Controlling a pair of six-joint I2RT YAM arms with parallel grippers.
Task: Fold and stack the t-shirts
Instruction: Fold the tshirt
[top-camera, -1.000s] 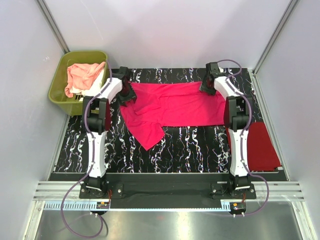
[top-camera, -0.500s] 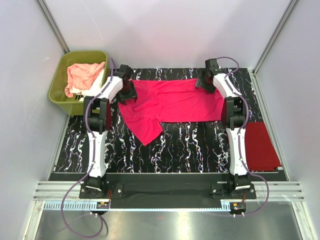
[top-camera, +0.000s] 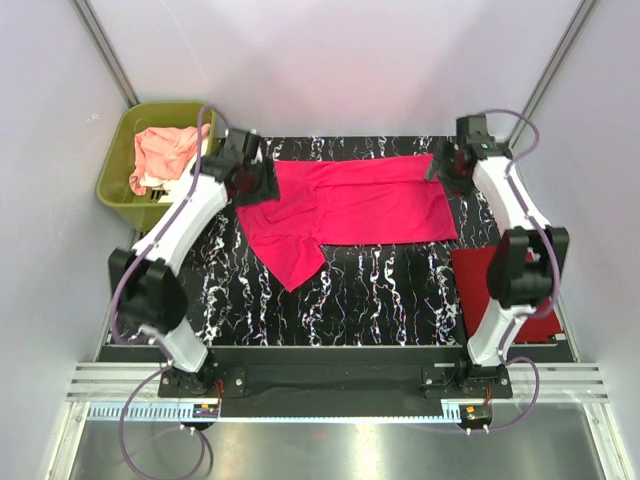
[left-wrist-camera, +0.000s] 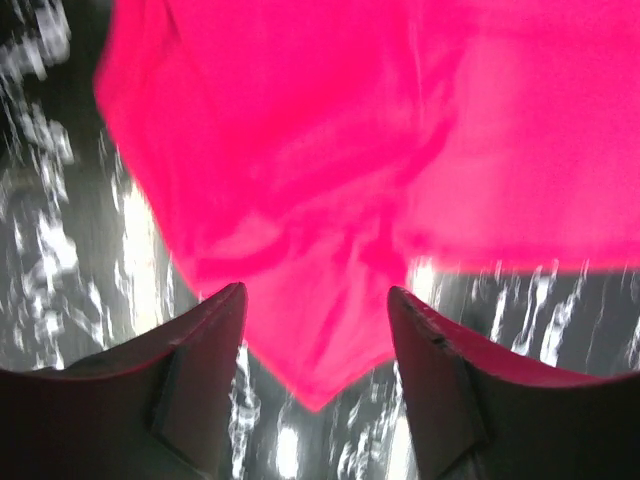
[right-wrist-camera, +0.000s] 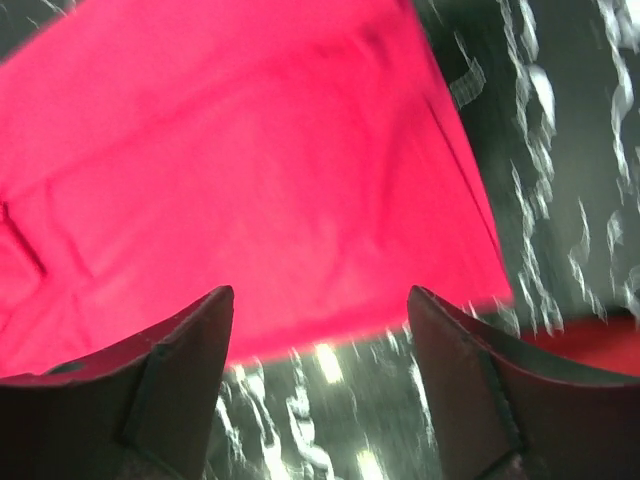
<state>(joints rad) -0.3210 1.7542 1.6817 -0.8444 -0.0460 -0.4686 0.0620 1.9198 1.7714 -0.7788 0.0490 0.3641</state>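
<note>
Peach-pink t-shirt (top-camera: 165, 148) and white t-shirt (top-camera: 148, 183) in olive tub (top-camera: 113, 160); left tool (left-wrist-camera: 315, 295), right tool (right-wrist-camera: 320, 295) spread.

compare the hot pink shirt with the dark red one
The hot pink shirt lies spread wide across the table, one flap trailing nearer; the dark red shirt is a compact folded rectangle at the right edge. The pink looks brighter, the red deeper. Both lie flat.

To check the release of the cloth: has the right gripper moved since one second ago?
Yes. The right gripper has moved rightward, from over the hot pink t-shirt corner toward the right edge of the table.
</note>
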